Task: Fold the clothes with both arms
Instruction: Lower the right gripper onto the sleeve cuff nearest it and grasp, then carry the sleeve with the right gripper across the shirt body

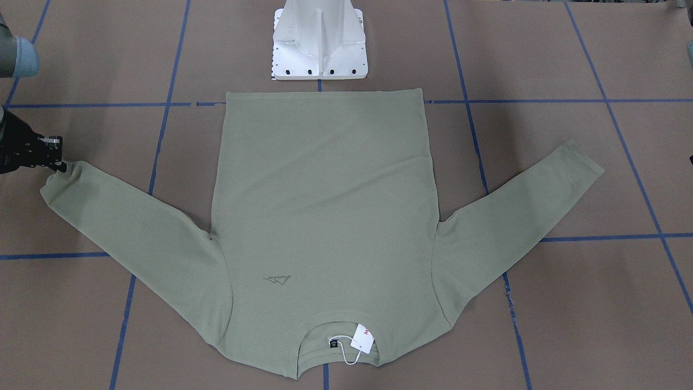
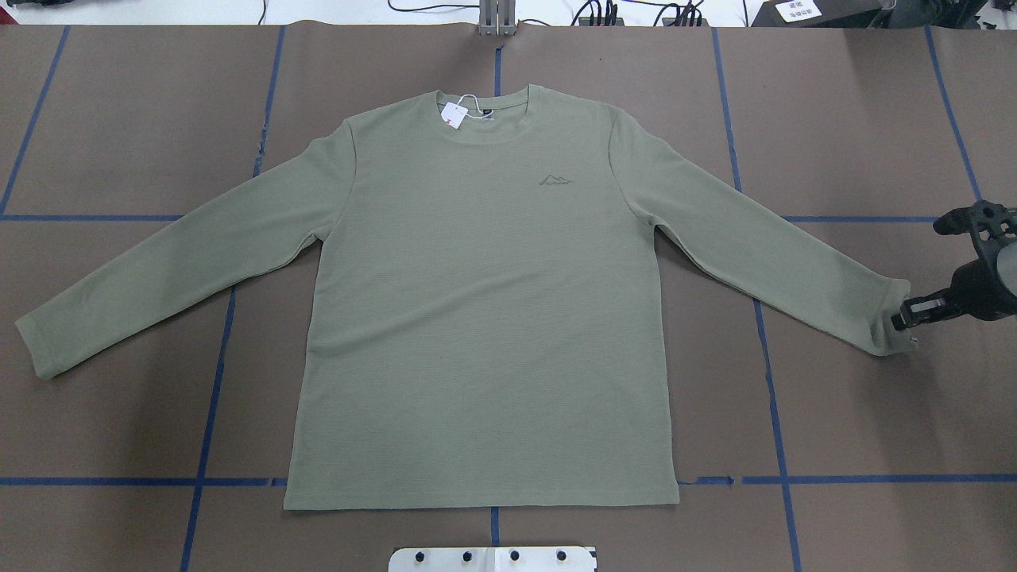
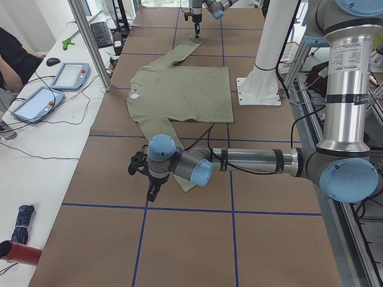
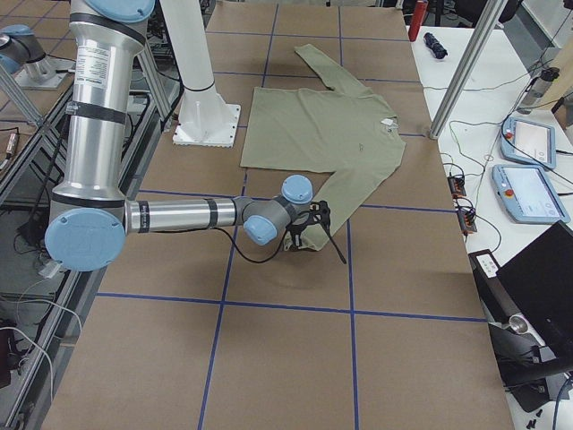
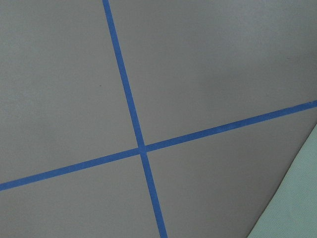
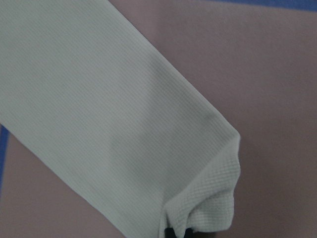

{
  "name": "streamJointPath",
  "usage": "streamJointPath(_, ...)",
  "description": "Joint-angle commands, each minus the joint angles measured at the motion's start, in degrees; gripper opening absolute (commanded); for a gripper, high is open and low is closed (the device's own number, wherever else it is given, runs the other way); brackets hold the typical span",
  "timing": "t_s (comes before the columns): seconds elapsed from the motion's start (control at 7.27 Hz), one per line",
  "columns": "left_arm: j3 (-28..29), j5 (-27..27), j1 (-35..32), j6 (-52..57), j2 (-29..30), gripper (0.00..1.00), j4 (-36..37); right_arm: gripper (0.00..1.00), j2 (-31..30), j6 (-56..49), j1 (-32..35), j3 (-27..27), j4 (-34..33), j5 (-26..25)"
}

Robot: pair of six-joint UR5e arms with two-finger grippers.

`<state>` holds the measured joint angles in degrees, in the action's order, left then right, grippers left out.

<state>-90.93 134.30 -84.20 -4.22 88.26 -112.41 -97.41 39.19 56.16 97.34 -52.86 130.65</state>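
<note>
Reading the overhead view as a clock face with the robot at 6 o'clock, the white pedestal base (image 2: 493,558) sat nearest. Just beyond it was the hem of the green shirt (image 2: 485,318), which lay flat and face up across the middle of the brown table (image 2: 119,119).

A little farther out, at about 4 o'clock, the right gripper (image 2: 902,320) met the right cuff (image 2: 883,316). Its jaws looked drawn in to a narrow pinch on the cuff's outer corner, and the wrist view showed the knit puckered there. At 8 o'clock the other cuff (image 2: 36,345) lay free with nothing on it.

The left gripper (image 3: 152,192) appeared only in the side view, hanging over the table close to that sleeve end. I could not tell how far it was open, but it held nothing. Farthest, at 12 o'clock, were the collar and its white hang tag (image 2: 455,114).

The risk, as I judged it, lay in that small bite. A pinch on a corner might catch only the top layer, or slip once the sleeve's weight came on. A quick pull toward 9 o'clock could also drag the shoulder and skew the flat body. With the left sleeve unheld, the fold might come out lopsided.
</note>
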Motion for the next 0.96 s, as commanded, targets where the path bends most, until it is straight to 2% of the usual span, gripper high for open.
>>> streamJointPath(0.0,0.14,0.00,0.00,0.00,0.24,1.00,-0.09,0.00,7.63,1.15,0.53,-0.39,-0.84,1.01)
streamJointPath(0.27,0.14,0.00,0.00,0.00,0.33,1.00,-0.35,0.00,20.87,2.12,1.23,-0.39,-12.47,2.15)
streamJointPath(0.55,1.10,0.00,0.00,-0.09,0.25,1.00,-2.81,0.00,39.14,3.35,1.41,-2.57,-29.86,2.24)
streamJointPath(0.69,1.19,0.00,0.00,0.00,0.33,1.00,-2.81,0.00,46.53,4.13,0.97,-7.46,-31.06,2.41)
streamJointPath(0.82,1.19,0.00,0.00,0.09,0.33,0.99,-2.81,0.00,56.35,7.10,-1.30,-16.21,-30.81,2.50)
